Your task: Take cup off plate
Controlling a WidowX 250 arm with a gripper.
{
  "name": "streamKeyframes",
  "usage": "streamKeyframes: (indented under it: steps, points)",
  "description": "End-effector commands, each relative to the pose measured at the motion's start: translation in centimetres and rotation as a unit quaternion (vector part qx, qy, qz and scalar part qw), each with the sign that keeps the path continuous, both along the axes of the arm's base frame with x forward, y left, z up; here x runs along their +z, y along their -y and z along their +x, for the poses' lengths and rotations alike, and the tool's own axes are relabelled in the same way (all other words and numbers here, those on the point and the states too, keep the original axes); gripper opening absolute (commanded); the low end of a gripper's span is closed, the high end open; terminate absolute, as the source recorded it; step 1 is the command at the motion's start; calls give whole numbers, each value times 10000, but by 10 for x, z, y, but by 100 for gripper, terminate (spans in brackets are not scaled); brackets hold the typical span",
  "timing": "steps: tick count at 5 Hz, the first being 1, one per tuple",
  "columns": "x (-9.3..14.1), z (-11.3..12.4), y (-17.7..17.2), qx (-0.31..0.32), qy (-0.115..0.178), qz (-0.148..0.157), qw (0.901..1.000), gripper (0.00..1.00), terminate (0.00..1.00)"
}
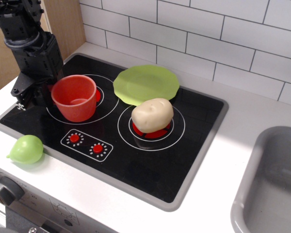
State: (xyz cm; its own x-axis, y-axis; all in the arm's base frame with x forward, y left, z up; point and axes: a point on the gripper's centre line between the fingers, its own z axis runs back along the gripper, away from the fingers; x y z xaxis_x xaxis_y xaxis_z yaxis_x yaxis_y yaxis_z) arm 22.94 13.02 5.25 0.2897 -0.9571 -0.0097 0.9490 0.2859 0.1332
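The cup [74, 97] is of smooth red-orange plastic, with tapered walls and an open round mouth. It stands upright on the left burner ring of the toy hob [111, 128], off the plate [146, 84] and just beside the hand [35, 93]. The hand is black and blocky; its fingers are at the cup's far-left side, but I cannot tell if they are clamped on the cup or loose, because the cup hides them.

The plate is flat, lime-green and matte, with a wavy scalloped rim. It lies to the right of the hand, beyond the cup, on the back edge of the hob. Near the plate, further right of the hand, a pale beige potato [152, 115] with a slightly bumpy skin sits on the second burner ring.

The hob is glossy black with white rings, red centres and two red printed knobs. No readable writing is seen. Below the hand, on the white worktop [218, 174], lies a small green pear-shaped fruit [26, 149].
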Motion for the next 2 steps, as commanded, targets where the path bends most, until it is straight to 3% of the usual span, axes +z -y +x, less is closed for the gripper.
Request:
streamKeyframes:
  steps: [1,2]
  points:
    - [38,6,8,439,164,-3,9989,100,0]
    - [65,6,11,808,392,-128,9959,100,0]
